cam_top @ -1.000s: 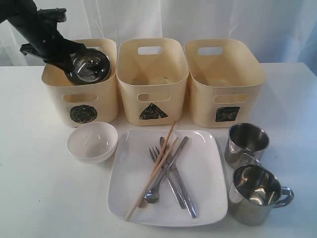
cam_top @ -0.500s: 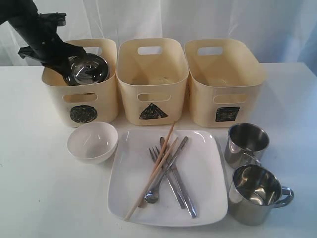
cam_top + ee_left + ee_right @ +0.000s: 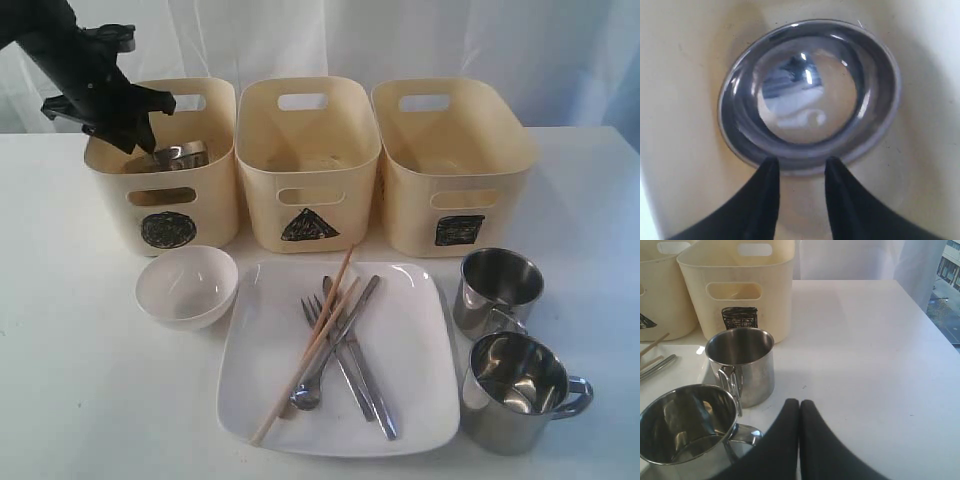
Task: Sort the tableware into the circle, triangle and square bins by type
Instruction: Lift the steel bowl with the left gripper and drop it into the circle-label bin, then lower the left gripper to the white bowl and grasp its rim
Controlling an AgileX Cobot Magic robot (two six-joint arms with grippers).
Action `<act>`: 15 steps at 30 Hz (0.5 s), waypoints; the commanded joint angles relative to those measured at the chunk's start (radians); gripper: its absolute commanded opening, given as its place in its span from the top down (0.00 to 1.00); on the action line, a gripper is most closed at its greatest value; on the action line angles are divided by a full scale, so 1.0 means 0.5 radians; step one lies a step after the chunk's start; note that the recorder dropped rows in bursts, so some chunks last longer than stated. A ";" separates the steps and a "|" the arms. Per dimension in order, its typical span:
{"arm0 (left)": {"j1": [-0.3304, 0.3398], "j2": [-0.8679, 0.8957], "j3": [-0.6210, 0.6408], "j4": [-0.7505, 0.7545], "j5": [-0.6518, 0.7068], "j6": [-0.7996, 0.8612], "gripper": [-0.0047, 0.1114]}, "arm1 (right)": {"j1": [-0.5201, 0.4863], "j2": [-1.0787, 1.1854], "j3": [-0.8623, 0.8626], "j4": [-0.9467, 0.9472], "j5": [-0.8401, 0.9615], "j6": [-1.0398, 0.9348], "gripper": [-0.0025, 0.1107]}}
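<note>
The steel bowl (image 3: 181,155) (image 3: 810,95) lies inside the circle bin (image 3: 165,205). My left gripper (image 3: 138,138) (image 3: 800,162) hovers open just above the bowl's rim, holding nothing. In front of that bin, the white bowl (image 3: 187,287) sits on the table. The large white square plate (image 3: 410,340) carries wooden chopsticks (image 3: 310,345), a fork (image 3: 312,310) and two spoons. Two steel mugs (image 3: 498,290) (image 3: 515,390) stand at the right. My right gripper (image 3: 800,402) is shut and empty beside the mugs (image 3: 742,365) (image 3: 685,430); the exterior view does not show it.
The triangle bin (image 3: 308,190) and square bin (image 3: 455,190) (image 3: 740,285) stand in a row with the circle bin at the back. A white curtain hangs behind the table. Bare white tabletop (image 3: 865,340) stretches right of the mugs.
The steel bowl went from tilted in my left gripper at the bin's rim to lying down inside the circle bin. The left gripper opened and let it go.
</note>
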 commanded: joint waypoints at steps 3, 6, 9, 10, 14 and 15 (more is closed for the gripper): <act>-0.001 -0.125 -0.012 -0.032 0.163 0.060 0.64 | 0.002 -0.011 0.010 0.000 -0.028 -0.007 0.98; -0.001 -0.251 -0.012 -0.032 0.263 0.098 0.64 | 0.002 -0.011 0.010 0.000 -0.028 -0.007 0.98; -0.001 -0.392 -0.012 -0.056 0.430 0.127 0.64 | 0.002 -0.011 0.010 0.000 -0.028 -0.007 0.98; -0.001 -0.442 -0.012 -0.074 0.434 0.136 0.64 | 0.002 -0.011 0.010 0.000 -0.028 -0.007 0.98; -0.001 -0.640 0.063 -0.126 0.434 0.088 0.64 | 0.002 -0.011 0.010 0.000 -0.028 -0.007 0.98; -0.001 -0.685 0.086 -0.141 0.434 0.076 0.64 | 0.002 -0.011 0.010 0.000 -0.028 -0.007 0.98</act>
